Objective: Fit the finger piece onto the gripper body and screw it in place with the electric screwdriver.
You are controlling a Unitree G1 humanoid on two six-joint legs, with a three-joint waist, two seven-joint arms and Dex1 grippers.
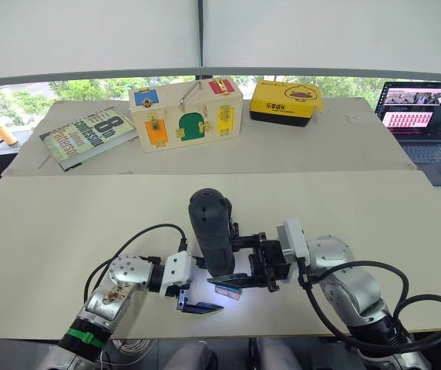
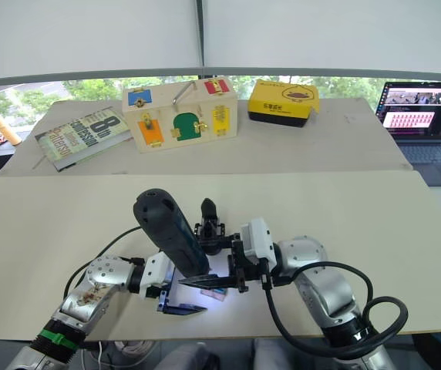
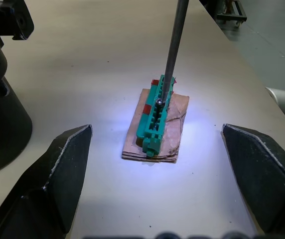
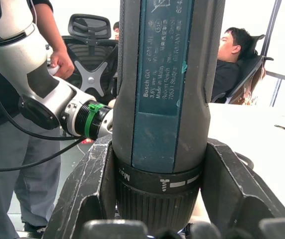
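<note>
The right gripper (image 2: 232, 279) stands clamped on the thick black cylindrical electric screwdriver (image 2: 168, 228), upright with its thin metal bit touching the small green-and-tan rectangle (image 3: 156, 122), which lies between the left gripper's (image 3: 157, 169) 2 spread fingers.

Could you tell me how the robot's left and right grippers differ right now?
The right gripper is shut on the electric screwdriver, whereas the left gripper is open and holds nothing. The right one carries the tool upright, its bit on the green strip; the left one flanks that strip without touching. Only the left one sits low over the table.
</note>
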